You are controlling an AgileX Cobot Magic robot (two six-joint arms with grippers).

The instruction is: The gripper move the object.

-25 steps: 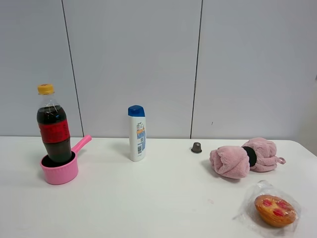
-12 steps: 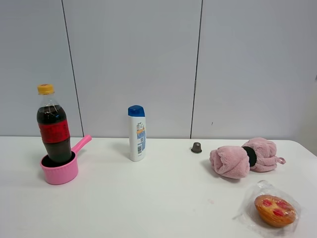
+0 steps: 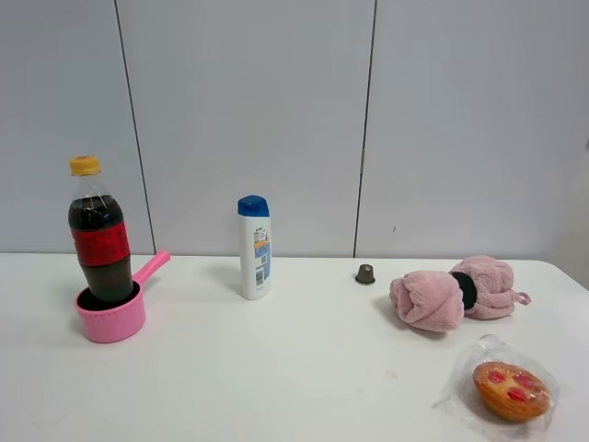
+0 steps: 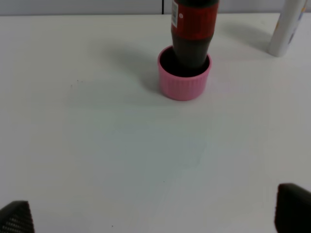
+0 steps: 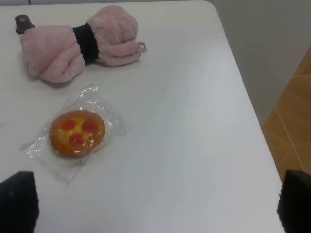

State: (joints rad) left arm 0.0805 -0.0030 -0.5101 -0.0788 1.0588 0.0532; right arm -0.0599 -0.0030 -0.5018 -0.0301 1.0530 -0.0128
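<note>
**Cola bottle stands in a pink cup, both grippers wide apart and well clear of it**

A white table [image 3: 276, 387] against a grey wall. At the table's left a cola bottle [image 3: 98, 239], red label and orange cap, stands upright inside a pink cup [image 3: 110, 318] with a side handle. Near the middle stands a white shampoo bottle [image 3: 255, 247]. To the right lie a small dark capsule [image 3: 365, 273], a rolled pink towel [image 3: 451, 293] and a wrapped pastry [image 3: 512, 390].

No arm appears in the high view. The left gripper [image 4: 155, 218] shows only two dark fingertips far apart, holding nothing, facing the bottle from well back. The right gripper [image 5: 155, 206] is likewise spread and empty, above the pastry's side of the table.

Likely risks: the bottle is tall and sits in a loose cup, so an off-centre or high grasp could tip it. Lifting at an angle could drag the cup along.
</note>
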